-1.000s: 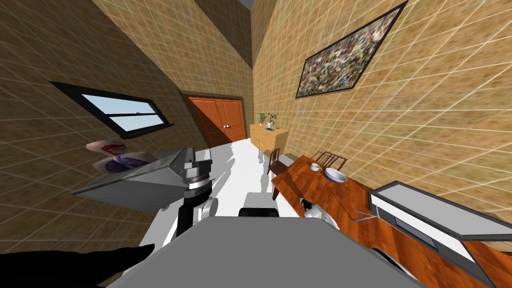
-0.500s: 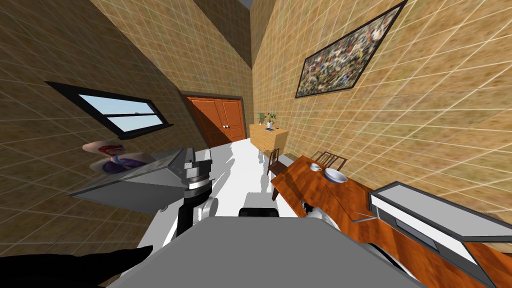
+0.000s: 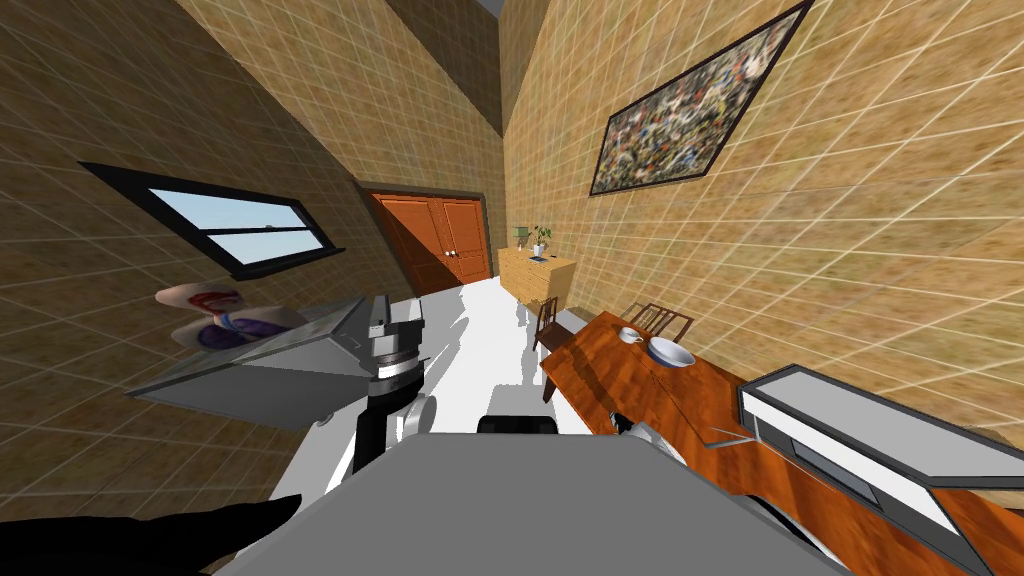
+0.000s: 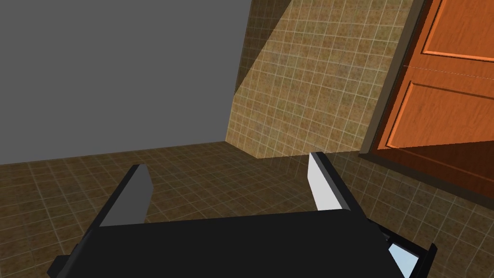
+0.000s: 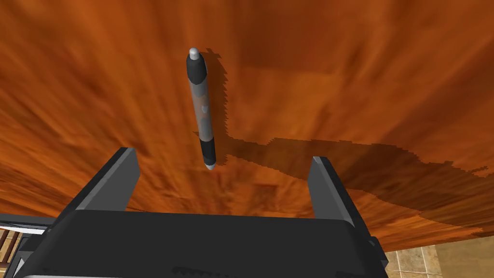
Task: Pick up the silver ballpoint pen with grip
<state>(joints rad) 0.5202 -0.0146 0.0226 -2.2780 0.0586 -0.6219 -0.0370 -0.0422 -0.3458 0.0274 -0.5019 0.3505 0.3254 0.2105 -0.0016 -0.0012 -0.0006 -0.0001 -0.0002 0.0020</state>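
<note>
Two open claws, and one pen lying loose on the wooden table.

Both fingers of the right gripper [image 5: 223, 157] stand wide apart with nothing held. The silver pen [image 5: 201, 108] lies flat on the reddish-brown table [image 5: 337, 72] just ahead of them. It has a grey barrel with a black grip band at each end. Its near tip reaches in between the fingertips, closer to one finger than the other, and touches neither. A faint mark on the barrel is too small to read. Farther along the table [image 3: 600, 370], a white bowl with a blue rim [image 3: 671, 351] stands just beside a small white cup [image 3: 631, 334]; I cannot tell what either holds. The left gripper [image 4: 227, 161], raised at my left side, is spread just as wide and grips nothing.
</note>
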